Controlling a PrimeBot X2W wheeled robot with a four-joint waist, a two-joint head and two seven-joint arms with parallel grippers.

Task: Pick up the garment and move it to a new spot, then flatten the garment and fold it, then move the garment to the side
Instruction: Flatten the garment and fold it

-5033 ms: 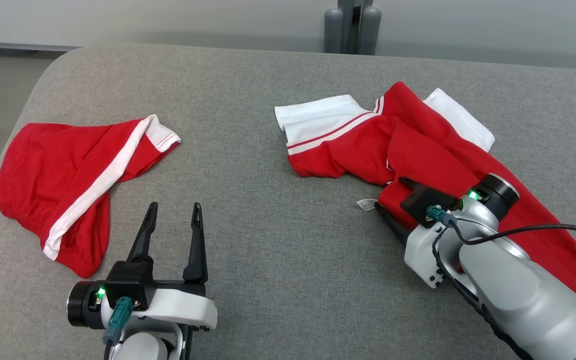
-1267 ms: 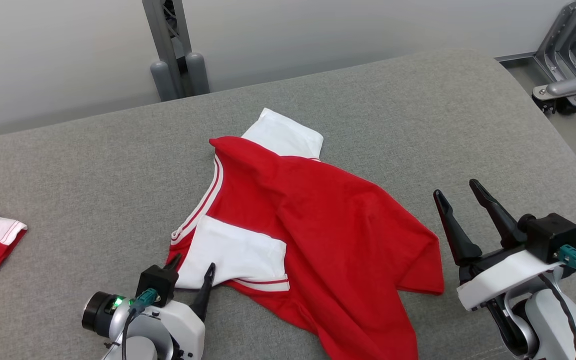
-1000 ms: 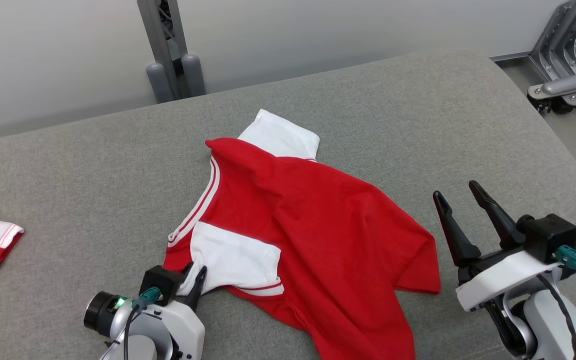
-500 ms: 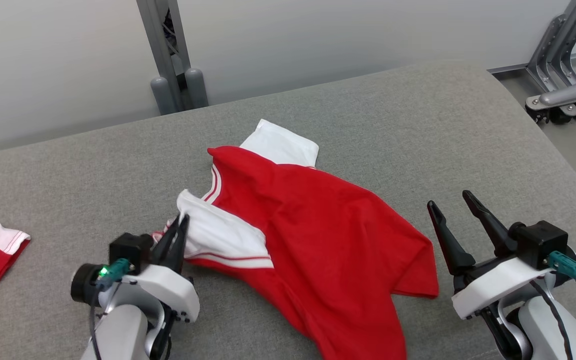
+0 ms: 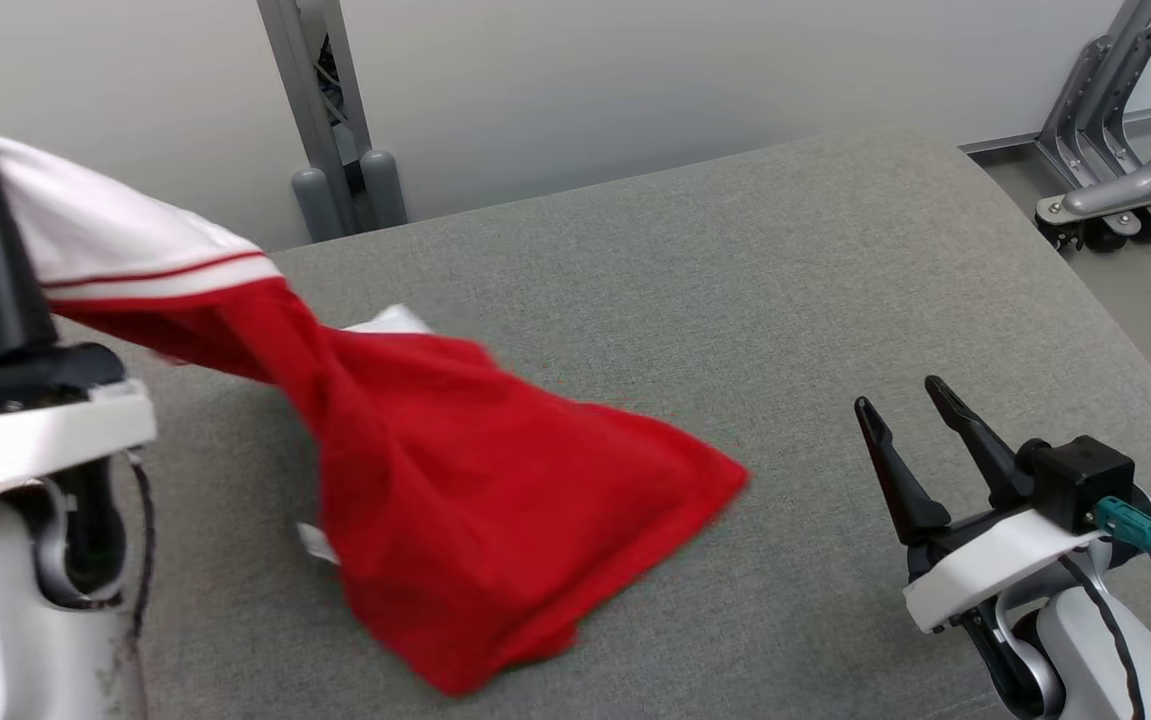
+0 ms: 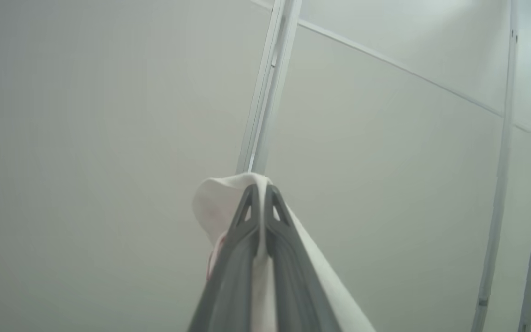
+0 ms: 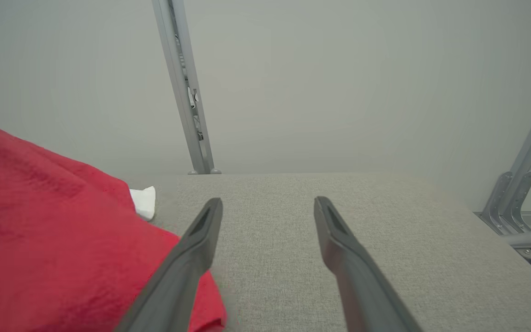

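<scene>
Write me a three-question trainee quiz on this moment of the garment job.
1. True or false: the right hand grips the garment.
2. Which part of the garment does the left hand pinch? A: its white part. B: its red hem. C: its label.
3. Fill in: the garment's raised end is on the robot's ___ side.
Key: 1 false, its jaws stand open and apart from the cloth. 2 A. 3 left.
</scene>
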